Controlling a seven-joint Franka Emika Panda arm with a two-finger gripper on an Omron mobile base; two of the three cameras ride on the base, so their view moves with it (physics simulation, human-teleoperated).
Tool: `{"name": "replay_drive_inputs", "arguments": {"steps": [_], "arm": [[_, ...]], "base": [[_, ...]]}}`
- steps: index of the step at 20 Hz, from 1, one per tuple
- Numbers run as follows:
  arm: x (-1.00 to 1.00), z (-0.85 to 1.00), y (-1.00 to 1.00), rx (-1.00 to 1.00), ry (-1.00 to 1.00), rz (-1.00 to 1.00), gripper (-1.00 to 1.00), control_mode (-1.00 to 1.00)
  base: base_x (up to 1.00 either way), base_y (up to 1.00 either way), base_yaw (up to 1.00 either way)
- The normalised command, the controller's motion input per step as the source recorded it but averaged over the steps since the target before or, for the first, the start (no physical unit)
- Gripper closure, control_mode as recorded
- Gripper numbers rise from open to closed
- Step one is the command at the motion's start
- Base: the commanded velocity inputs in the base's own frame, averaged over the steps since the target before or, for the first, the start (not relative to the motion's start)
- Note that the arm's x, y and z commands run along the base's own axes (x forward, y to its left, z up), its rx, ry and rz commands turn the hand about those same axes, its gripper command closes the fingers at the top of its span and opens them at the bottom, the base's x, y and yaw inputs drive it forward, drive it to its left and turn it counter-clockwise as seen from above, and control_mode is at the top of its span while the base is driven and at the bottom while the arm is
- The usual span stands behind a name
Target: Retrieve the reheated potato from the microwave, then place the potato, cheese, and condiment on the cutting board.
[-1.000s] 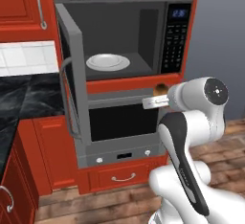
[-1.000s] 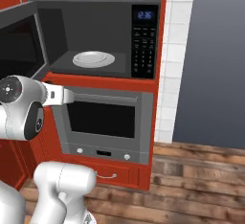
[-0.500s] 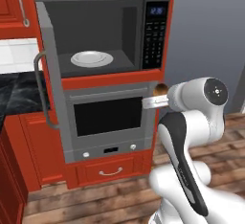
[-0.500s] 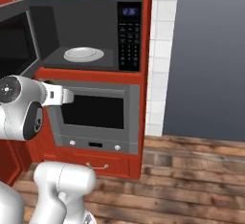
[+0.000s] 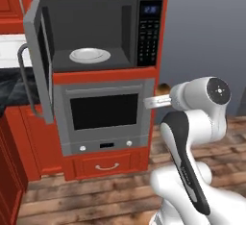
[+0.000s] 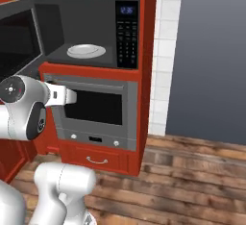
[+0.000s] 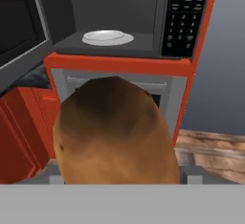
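One potato (image 7: 115, 132) is seen, large and close in the hand view, held between the fingers of the gripper (image 7: 117, 177), whose jaws are clamped on it at a wide spread. In the left base view a small brown part of the potato (image 5: 164, 87) is visible just behind the arm's wrist, outside the microwave (image 5: 96, 31) and lower than its floor. One microwave is present, with its door (image 5: 38, 60) swung open to the left and one white plate (image 5: 90, 55) lying bare on its floor. A black keypad (image 6: 127, 39) with a blue display is set on its right side. One grey oven (image 6: 98, 113) is mounted directly below, with a red drawer (image 5: 106, 165) beneath it. Red cabinets (image 7: 24, 132) surround them, a grey wall (image 6: 211, 60) stands to the right, and the floor (image 6: 182, 181) is wooden planking.
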Motion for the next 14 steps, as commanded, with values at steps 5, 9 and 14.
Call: {"name": "replay_drive_inputs", "arguments": {"steps": [5, 9, 14], "arm": [[0.0, 0.0, 0.0, 0.0, 0.0, 0.0, 1.0, 1.0], [0.0, 0.0, 0.0, 0.0, 0.0, 0.0, 1.0, 1.0], [0.0, 0.0, 0.0, 0.0, 0.0, 0.0, 1.0, 1.0]], "base": [[-0.51, -0.37, 0.56], [-0.47, -0.31, 0.71], [-0.31, -0.15, 0.82]]}}
